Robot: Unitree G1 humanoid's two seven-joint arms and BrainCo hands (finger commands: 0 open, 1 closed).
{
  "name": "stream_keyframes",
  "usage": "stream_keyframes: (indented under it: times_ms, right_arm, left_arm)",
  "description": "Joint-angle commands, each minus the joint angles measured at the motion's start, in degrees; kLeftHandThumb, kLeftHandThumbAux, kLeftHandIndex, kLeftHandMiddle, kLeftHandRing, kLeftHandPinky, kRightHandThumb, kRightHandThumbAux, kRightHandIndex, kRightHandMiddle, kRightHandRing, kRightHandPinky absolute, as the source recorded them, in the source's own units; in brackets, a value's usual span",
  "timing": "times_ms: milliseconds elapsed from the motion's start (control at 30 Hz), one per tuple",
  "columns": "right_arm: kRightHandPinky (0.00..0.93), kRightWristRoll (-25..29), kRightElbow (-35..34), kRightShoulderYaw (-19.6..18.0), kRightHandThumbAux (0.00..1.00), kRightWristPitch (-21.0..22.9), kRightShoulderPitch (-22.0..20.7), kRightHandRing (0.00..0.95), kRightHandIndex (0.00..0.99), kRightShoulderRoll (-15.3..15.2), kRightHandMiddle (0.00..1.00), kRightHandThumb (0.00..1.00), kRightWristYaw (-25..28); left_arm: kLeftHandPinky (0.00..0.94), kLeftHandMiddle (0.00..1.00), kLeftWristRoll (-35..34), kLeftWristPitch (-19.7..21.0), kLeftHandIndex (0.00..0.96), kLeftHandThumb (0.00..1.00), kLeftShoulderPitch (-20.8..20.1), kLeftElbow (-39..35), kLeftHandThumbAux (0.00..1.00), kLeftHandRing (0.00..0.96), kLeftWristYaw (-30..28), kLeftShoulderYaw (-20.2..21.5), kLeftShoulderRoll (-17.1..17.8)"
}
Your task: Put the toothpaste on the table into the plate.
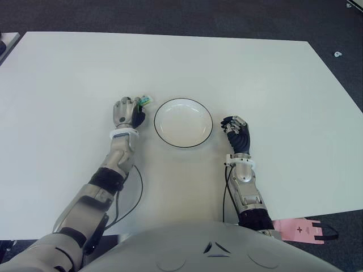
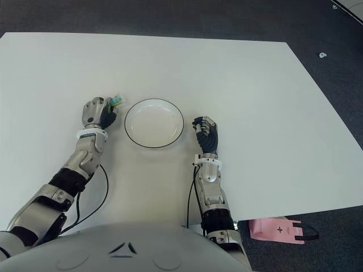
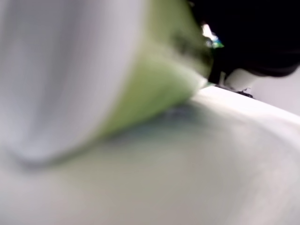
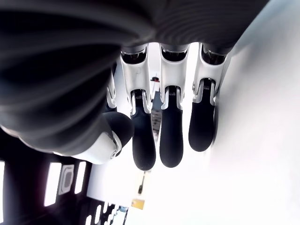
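A white plate (image 1: 183,122) with a thin dark rim sits at the middle of the white table (image 1: 255,79). Just left of it, my left hand (image 1: 127,112) is curled around the green and white toothpaste tube (image 1: 146,102), whose end sticks out toward the plate. The tube (image 3: 154,79) fills the left wrist view from very close. My right hand (image 1: 236,131) shows beside the plate on its right side, its fingers (image 4: 171,136) relaxed with nothing in them.
A pink bag with a black strap (image 1: 300,229) lies on the floor beyond the table's near edge at the right. Dark floor surrounds the table. A cable (image 1: 133,195) runs along my left forearm.
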Motion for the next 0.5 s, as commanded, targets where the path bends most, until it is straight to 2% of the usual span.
stream_keyframes:
  times_ms: [33,300,500]
  right_arm:
    - [0.495,0.1,6.3,-0.6,0.727,4.6,4.7,0.488,0.427,-0.1,0.506,0.708,0.0]
    - [0.496,0.2,6.8,-0.4,0.727,3.6,4.5,0.492,0.427,-0.3,0.508,0.708,0.2]
    - [0.496,0.2,7.2,-0.4,0.727,3.2,4.4,0.492,0.427,-0.4,0.507,0.708,0.4]
  left_arm:
    - [0.827,0.542,-5.5,0.1,0.401,0.849,6.9,6.2,0.668,0.838,1.5,1.9,-3.2]
    - [0.855,0.545,-9.4,-6.1,0.398,0.849,7.2,7.9,0.669,0.848,9.4,5.6,-4.9]
    - [0.861,0.547,-11.3,-15.2,0.397,0.849,8.2,8.7,0.670,0.858,17.4,7.1,-4.4]
